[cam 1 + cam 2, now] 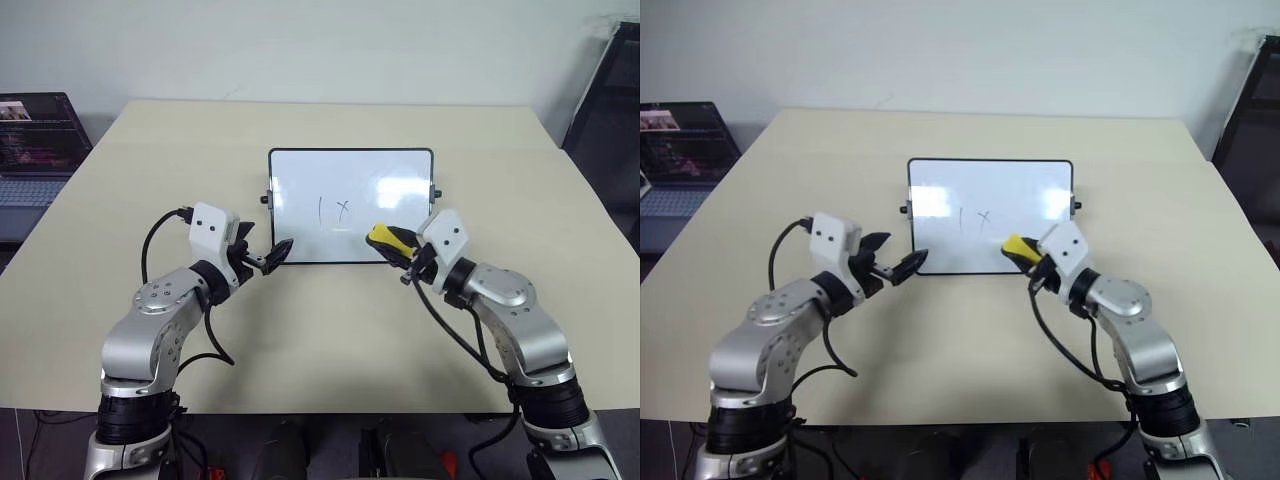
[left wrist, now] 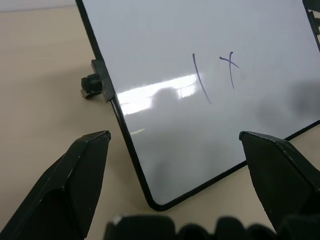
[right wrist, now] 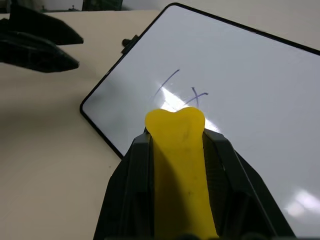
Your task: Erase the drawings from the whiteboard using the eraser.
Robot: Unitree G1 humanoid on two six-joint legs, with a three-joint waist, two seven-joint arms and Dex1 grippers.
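The whiteboard [image 1: 300,190] stands propped up in the middle of the table, its black frame and side knobs in sight. The drawings [image 1: 333,210], a thin "1" and "x" [image 2: 212,75], sit near its centre. My right gripper [image 1: 398,247] is shut on the yellow eraser [image 1: 383,236], which hovers in front of the board's lower right part, just short of the strokes [image 3: 180,92]. The eraser [image 3: 180,160] sticks out between the black fingers. My left gripper [image 1: 274,256] stands open at the board's lower left corner, and that corner [image 2: 155,200] lies between its fingers [image 2: 85,170].
An open laptop [image 1: 35,150] stands off the table's far left side. A dark frame [image 1: 610,110] rises at the far right. Bare tabletop [image 1: 320,340] stretches between the board and the near edge.
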